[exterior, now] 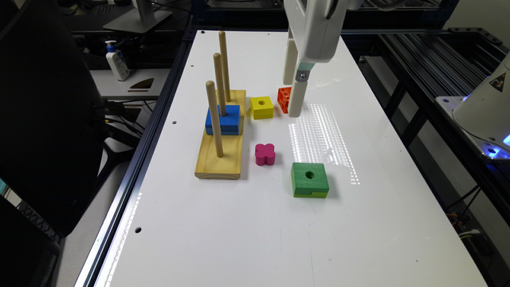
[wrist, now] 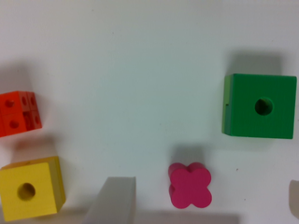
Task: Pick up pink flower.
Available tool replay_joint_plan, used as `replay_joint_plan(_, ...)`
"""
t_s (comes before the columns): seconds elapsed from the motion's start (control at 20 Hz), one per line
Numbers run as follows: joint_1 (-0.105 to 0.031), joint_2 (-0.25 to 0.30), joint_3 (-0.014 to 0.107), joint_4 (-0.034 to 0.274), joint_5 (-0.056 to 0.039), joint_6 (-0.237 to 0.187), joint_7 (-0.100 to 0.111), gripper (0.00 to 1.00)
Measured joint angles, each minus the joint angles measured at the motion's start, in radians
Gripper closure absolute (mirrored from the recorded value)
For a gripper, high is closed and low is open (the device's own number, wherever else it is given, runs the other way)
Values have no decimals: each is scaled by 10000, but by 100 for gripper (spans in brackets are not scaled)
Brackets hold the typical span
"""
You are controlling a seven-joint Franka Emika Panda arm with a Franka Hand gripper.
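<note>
We're at the approach step. The small magenta-pink wooden clover-shaped flower block [exterior: 265, 154] lies flat on the white tabletop [exterior: 255, 239], just right of the pale wooden peg base [exterior: 220, 153] in the exterior view, left of and slightly farther than the green square wooden block with a hole [exterior: 310, 179]. The white gripper [exterior: 293, 93] hangs farther back by the orange perforated cube [exterior: 284, 99] and the yellow holed cube [exterior: 261, 107], jaws spread wide, holding nothing. We'd move nearer, centre over the flower, descend straight, then close across its lobes.
</note>
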Motion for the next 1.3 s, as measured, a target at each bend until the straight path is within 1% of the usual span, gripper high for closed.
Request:
replay_joint_plan(0.45,0,103,0,36,0,4,0,0)
replay_joint_plan(0.55,-1,254,0,42,0,95,0,0)
replay_joint_plan(0.75,-6,686,-1,84,0,501,0,0)
replay_joint_plan(0.9,-23,949,-1,346,0,531,0,0)
replay_joint_plan(1.0,-27,1110,-1,452,0,539,0,0)
replay_joint_plan(1.1,-28,1335,-2,502,-1,648,0,0)
replay_joint_plan(1.2,-29,1622,-4,531,-1,889,0,0)
replay_joint_plan(1.3,-30,1756,-5,560,-1,979,0,0)
